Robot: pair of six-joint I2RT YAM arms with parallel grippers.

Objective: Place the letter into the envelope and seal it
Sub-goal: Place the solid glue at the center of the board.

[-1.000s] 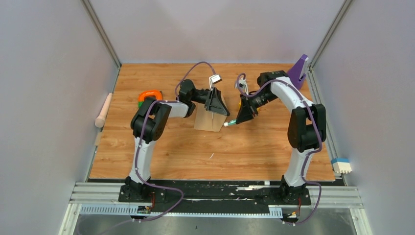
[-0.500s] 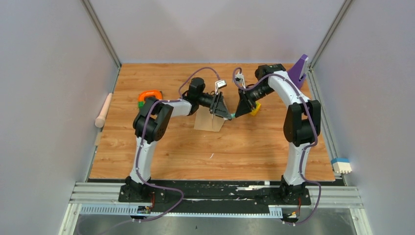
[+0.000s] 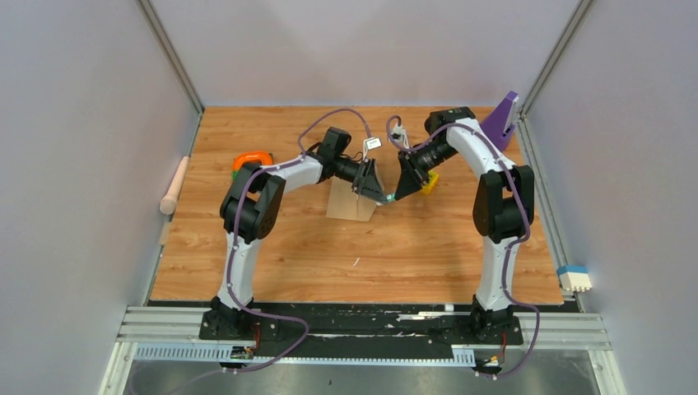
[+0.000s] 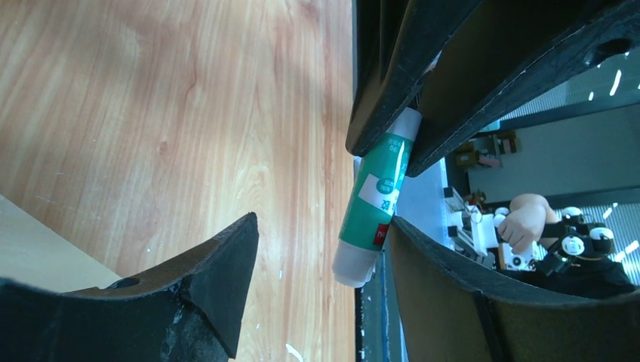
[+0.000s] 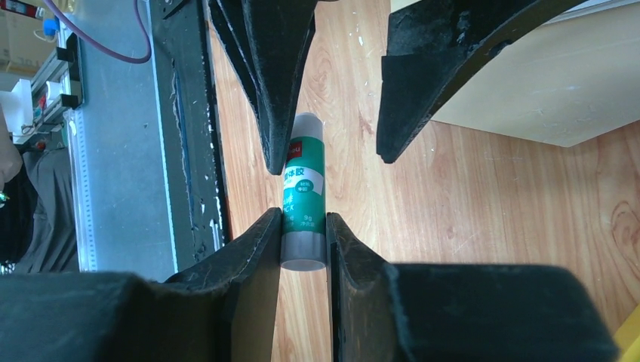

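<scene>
Envelope: tan, lying flat on the wooden table, just under my left pincer and out to the side away from my right pincer. One pale corner of it shows beside a left finger in my left wrist view.
Left pincer: open, jaws set either side of the free end of the glue stick. One finger is just beside the stick, and I cannot tell if it touches. The other finger stands well clear.
Right pincer: closed on the glue stick, clamping its near end, nose to nose with my left pincer above the table.
Yellow object: small, on the table just behind my right pincer.
Glue stick: green label, white ends, reaching from my right pincer into the gap of my left.
</scene>
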